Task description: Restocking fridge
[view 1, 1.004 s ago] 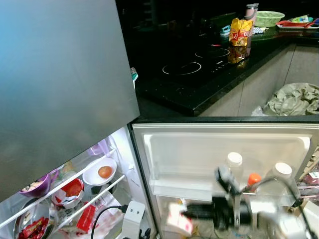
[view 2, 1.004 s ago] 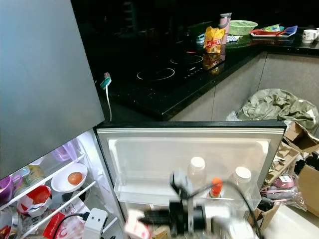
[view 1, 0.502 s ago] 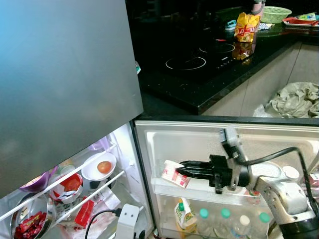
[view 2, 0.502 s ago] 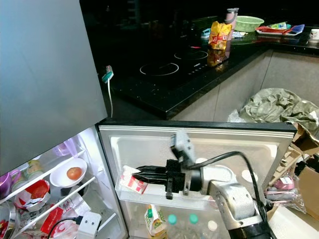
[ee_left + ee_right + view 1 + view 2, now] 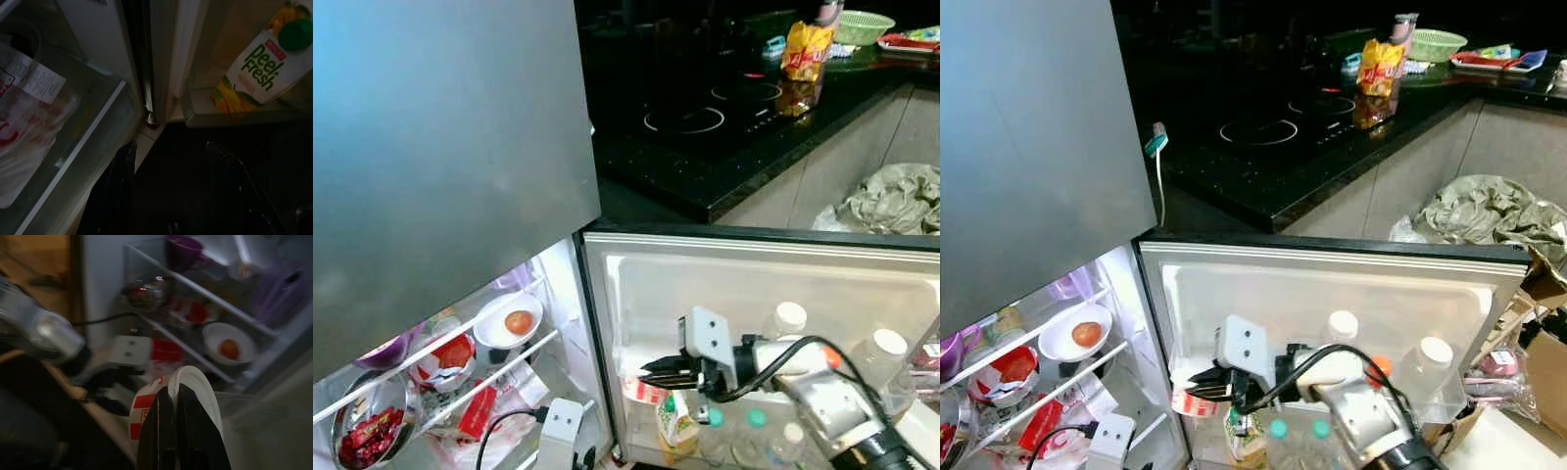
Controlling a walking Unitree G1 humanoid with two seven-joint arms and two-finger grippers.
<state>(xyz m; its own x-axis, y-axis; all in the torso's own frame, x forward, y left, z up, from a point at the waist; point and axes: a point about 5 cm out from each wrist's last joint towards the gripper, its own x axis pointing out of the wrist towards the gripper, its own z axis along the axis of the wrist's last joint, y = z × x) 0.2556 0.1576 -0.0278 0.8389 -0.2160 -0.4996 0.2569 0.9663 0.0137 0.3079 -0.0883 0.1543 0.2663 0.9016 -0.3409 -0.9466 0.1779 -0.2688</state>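
A: Where was the cup?

B: The red-and-white cup (image 5: pixel 1197 401) was pinched by its white rim between the right gripper (image 5: pixel 1206 384) fingers, pressed nearly together. It hung at the left, hinge-side end of the fridge door shelf (image 5: pixel 1435 403), roughly upright with its long axis running across the fingers.

A: And which way did the target lie?

B: I judged it went on that door shelf or onto the wire shelves (image 5: pixel 509 362) inside the fridge, farther to the robot's left. The right arm was the nearer one, already holding it.

A: The other arm?

B: The left gripper (image 5: pixel 176 171) hung low by the juice carton (image 5: pixel 261 61), fingers apart, idle.
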